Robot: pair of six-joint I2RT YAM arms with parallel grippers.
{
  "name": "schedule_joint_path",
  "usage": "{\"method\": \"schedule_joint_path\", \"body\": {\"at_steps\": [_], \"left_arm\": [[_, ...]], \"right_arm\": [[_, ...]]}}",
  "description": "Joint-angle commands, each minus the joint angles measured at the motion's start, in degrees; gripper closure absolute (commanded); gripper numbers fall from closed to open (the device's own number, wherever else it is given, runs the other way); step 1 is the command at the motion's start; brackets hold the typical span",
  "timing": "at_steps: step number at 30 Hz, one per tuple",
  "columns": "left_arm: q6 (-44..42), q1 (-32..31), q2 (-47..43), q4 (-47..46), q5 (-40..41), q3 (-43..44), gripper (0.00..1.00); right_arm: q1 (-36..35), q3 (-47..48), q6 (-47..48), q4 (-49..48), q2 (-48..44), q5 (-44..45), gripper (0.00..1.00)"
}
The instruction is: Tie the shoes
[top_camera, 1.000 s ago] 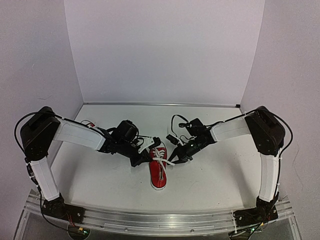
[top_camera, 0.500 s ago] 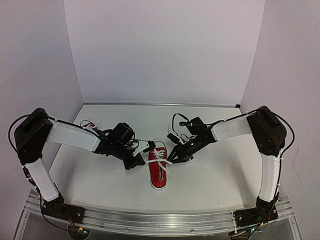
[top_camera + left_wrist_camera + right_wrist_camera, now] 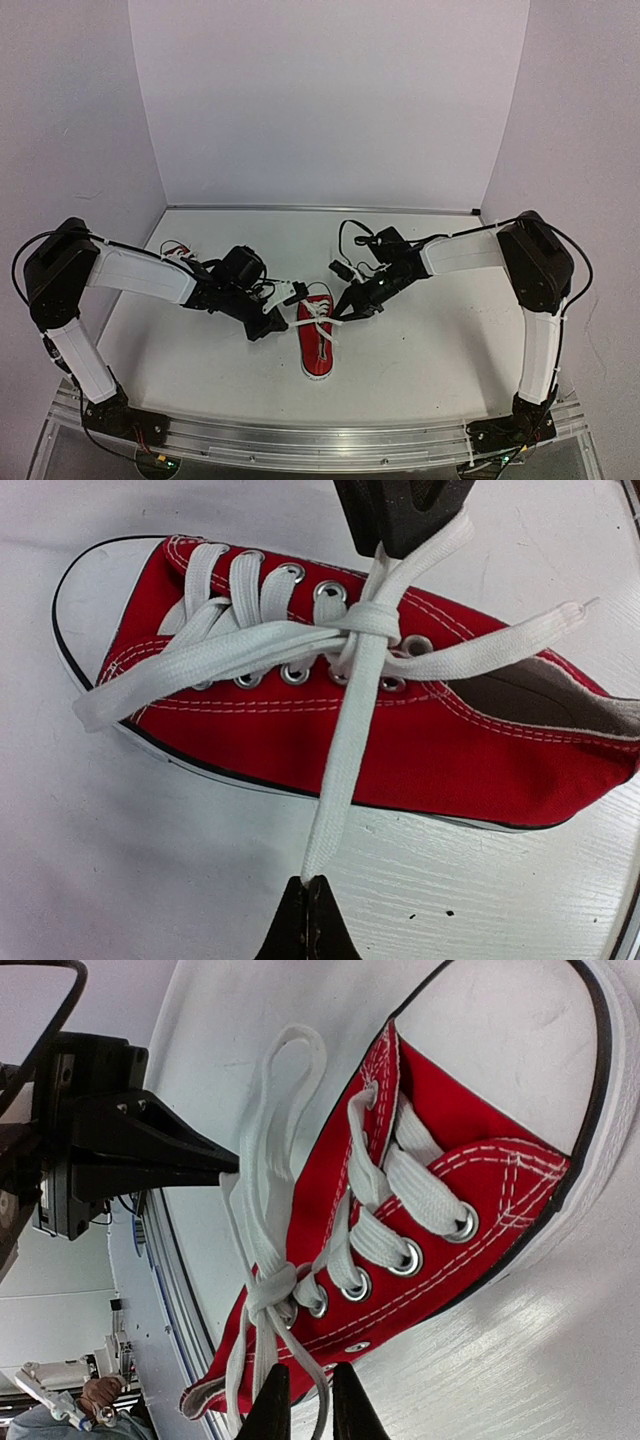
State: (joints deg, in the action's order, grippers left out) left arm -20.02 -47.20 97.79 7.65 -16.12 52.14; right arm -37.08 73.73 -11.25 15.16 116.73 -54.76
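The white toe cap of the red sneaker points at the near edge of the surface. The shoe lies about midway between the left and right edges, with its heel opening toward the far edge. Another red sneaker is partly hidden behind my left arm.

Up over the tongue, the white lace crosses into a knot sitting at the upper eyelets. My left fingers are pinched tight on one strand, drawn out past the sole on the shoe's left side. My right fingers are slightly open around the other strand, just beyond the knot on the right side.

Only my left fingers hold a strand taut — I judge that pulling from both sides cinches the knot down while stopping the sneaker from sliding either way.

More lace trails toward the toe and past the heel opening — whether as loops or loose ends I cannot tell.
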Motion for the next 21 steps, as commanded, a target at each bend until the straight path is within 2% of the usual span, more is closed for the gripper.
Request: {"method": "schedule_joint_path", "body": {"at_steps": [1,9,11,14,15,18,21], "left_arm": [[-0.74,0.27,-2.90,1.10,0.57,-1.05,1.00],[-1.01,0.27,-2.26,1.48,0.56,-0.32,1.00],[-1.34,0.26,-2.37,1.81,0.56,-0.42,1.00],[-1.60,0.19,-2.37,2.76,0.28,-0.30,0.99],[-1.66,0.18,-2.50,2.79,-0.03,-0.35,0.98],[-1.29,0.18,-3.72,1.52,-0.37,-1.10,0.80],[-0.64,0.51,-7.04,-4.03,1.95,-3.51,0.68]], "right_arm": [[-0.48,1.12,1.92,1.77,-1.40,0.44,0.86],[-1.52,2.40,3.27,3.39,-0.58,0.32,0.87],[-1.59,2.55,3.33,3.57,-0.51,0.80,0.90],[-1.59,2.55,3.14,3.73,-0.91,1.76,0.99],[-1.59,2.49,3.04,3.74,-1.15,2.16,1.00],[-1.60,2.17,2.52,3.61,-2.47,3.41,1.00],[-1.61,2.06,2.24,3.54,-3.88,4.43,1.00]]}}
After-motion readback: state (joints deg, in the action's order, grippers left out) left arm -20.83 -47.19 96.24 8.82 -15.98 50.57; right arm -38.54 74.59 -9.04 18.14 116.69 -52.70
